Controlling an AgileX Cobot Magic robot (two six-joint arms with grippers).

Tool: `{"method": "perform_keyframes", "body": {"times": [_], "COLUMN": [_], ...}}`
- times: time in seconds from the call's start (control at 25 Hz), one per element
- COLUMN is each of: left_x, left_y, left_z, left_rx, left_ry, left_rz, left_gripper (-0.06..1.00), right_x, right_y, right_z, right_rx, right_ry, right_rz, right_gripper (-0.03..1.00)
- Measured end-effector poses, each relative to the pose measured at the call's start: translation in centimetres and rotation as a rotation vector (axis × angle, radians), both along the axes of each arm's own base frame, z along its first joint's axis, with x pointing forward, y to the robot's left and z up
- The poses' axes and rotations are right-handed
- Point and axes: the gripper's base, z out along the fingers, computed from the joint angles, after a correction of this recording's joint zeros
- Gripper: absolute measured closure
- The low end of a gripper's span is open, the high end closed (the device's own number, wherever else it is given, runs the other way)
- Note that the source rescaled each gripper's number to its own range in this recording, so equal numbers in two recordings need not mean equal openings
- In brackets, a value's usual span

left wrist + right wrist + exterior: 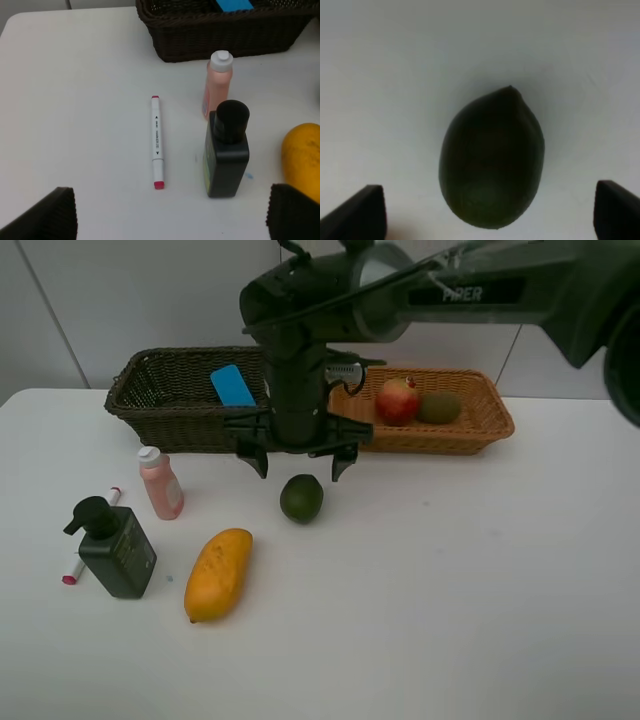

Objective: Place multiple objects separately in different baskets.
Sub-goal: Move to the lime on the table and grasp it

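From the high camera, my right gripper (299, 468) hangs with its jaws spread wide just above the green lime (301, 498), which sits dark, round and free on the white bench (480, 570). My right arm (470, 290) carries pale lettering that seems to read "PIPER" (its first letter is partly hidden). Near the lime lies the yellow-orange mango (219, 574), and beside that stand the dark-green pump bottle (115, 548) and the pink bottle (160, 483) with its white cap. The white-pink marker (73, 572) is half hidden behind the pump bottle. The blue eraser block (232, 386) rests in the dark basket (170, 410). The red pomegranate (397, 401) and the brown kiwi (438, 407) lie side by side in the orange-tan basket (485, 425). In the left wrist view my left gripper (172, 215) is spread apart and empty above the bench. The marker lies flat there, apart from both bottles, and the print on its barrel is too small to read. The pump bottle shows a yellowish label I cannot read. In the right wrist view the lime fills the space between my parted fingertips, touching neither.
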Motion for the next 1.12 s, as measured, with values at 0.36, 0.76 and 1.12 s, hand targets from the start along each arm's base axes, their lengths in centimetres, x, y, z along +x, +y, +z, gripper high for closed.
{"method": "perform_keyframes", "body": {"times": [0.36,0.76,1.12], "left_x": [0.0,0.0,0.0], "left_y": [0.0,0.0,0.0], "left_z": [0.0,0.0,0.0], "left_rx": [0.0,0.0,0.0], "left_ry": [0.0,0.0,0.0], "left_rz": [0.0,0.0,0.0], "left_gripper": [-0.05,-0.05,-0.05], "right_x": [0.2,1.1,1.5], "right_y": [0.3,-0.3,-0.2], "right_z": [-2.3,-4.3,-5.6], "right_rx": [-0.012,-0.013,0.011], "right_ry": [0.028,0.061,0.07], "right_rz": [0.003,-0.026,-0.026], "right_gripper": [-0.03,-0.03,-0.03]}}
